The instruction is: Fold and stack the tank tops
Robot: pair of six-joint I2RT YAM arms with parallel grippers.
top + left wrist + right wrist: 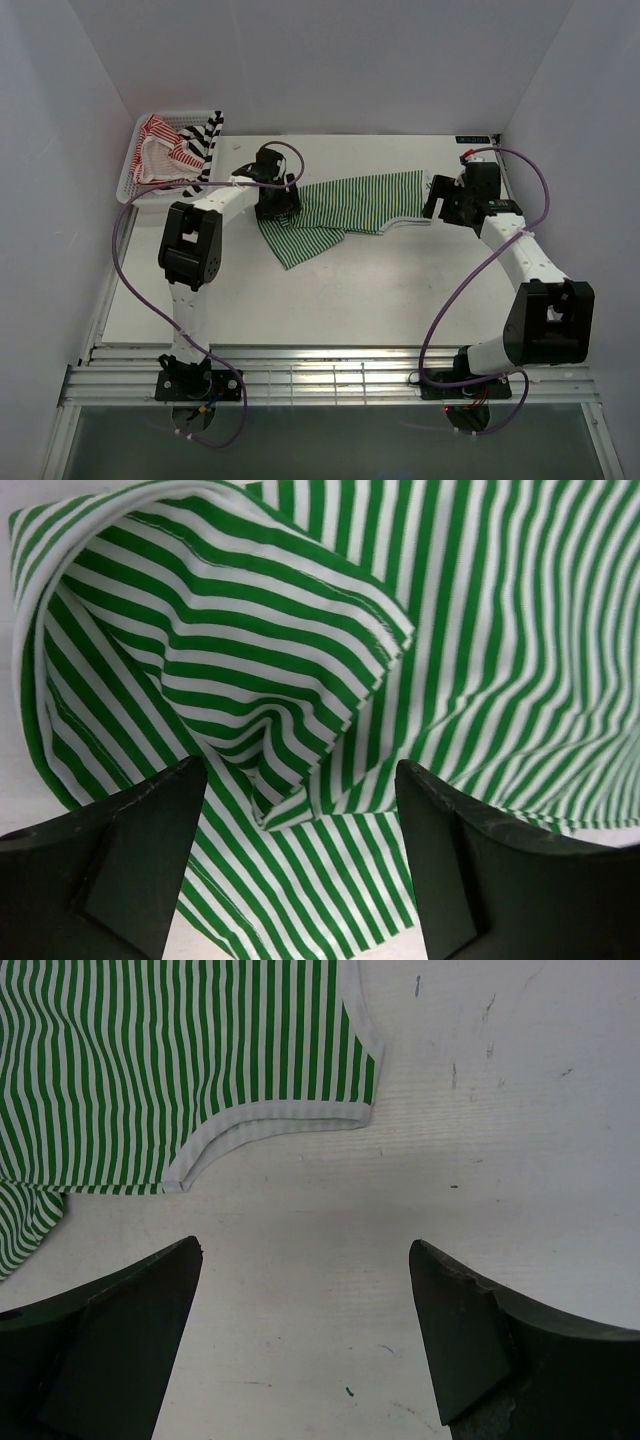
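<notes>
A green-and-white thin-striped tank top (365,198) lies spread on the white table, its left end bunched and folded over. My left gripper (282,207) hovers over that bunched end; in the left wrist view its jaws stand wide apart (300,780) with rumpled striped cloth (280,670) under and between them, not pinched. My right gripper (433,203) is open (305,1250) above bare table, just short of the top's white-trimmed strap and armhole (270,1115). The red-and-white top (158,152) and the black-and-white broad-striped top (206,143) lie crumpled in the basket.
The white mesh basket (128,175) stands at the back left corner of the table (330,300). White walls close in the left, back and right sides. Purple cables loop from both arms near the front edge.
</notes>
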